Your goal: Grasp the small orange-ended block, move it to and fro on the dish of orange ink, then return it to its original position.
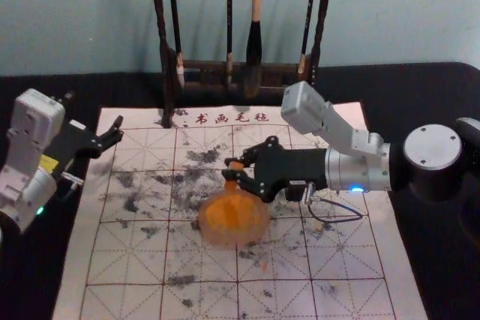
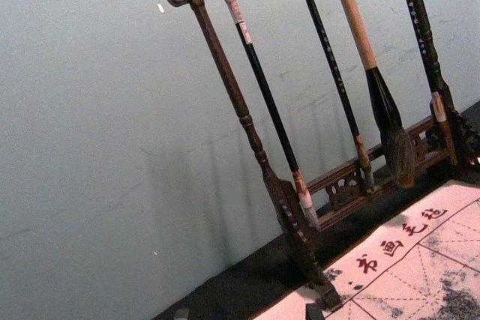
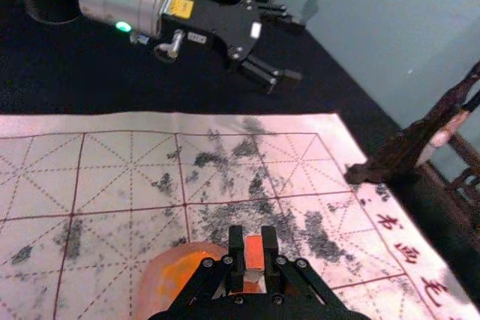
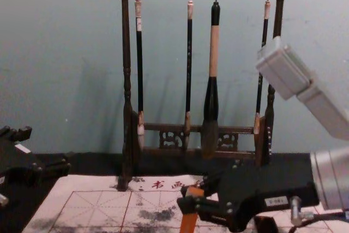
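"Where's the right claw (image 1: 229, 168)?"

"Over the middle of the mat, its fingers clenched on the block (image 4: 188, 223). The left claw (image 1: 118, 129) hangs near the mat's far left corner, fingers spread, grasping nothing."

"And the rest, biggest first?"

"The black worktop (image 1: 420, 88), then the mat (image 1: 352, 260) spread on it (well smudged with dark ink, I must say). At its far edge stands the rack (image 1: 166, 58), one foot on the paper-pale surface."

"Anything on the rack?"

"Four brushes (image 1: 255, 39), hanging side by side, one much thicker than the others."

"The dish (image 1: 204, 222)?"

"On the mat, round, with orange ink (image 1: 234, 219) inside."

"And the block?"

"Upright or nearly so, at the dish's far side. Whether its lower end touches the ink, I can't tell."
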Available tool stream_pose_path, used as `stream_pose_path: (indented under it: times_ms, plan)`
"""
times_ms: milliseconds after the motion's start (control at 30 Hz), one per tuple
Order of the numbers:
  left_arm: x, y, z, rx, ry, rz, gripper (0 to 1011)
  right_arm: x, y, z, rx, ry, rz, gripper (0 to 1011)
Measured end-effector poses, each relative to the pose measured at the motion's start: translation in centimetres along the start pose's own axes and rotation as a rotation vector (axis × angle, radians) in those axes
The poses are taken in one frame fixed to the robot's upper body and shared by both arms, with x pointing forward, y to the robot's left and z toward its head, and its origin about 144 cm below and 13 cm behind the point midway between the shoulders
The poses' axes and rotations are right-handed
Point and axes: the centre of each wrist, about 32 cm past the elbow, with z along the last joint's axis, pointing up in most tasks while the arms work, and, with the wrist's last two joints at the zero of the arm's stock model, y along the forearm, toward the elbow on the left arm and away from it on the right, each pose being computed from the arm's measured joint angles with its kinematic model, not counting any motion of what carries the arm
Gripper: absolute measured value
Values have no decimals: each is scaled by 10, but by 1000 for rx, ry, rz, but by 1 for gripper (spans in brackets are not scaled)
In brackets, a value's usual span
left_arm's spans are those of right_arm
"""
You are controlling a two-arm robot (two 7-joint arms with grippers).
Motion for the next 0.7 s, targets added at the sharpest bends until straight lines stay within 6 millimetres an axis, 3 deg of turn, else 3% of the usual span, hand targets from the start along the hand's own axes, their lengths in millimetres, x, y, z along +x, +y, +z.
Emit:
stream_pose_path:
  times_ms: [700]
  plan:
    - [0,0,0,0,0,0,1001,11,6,-4,-42,-22,80,140]
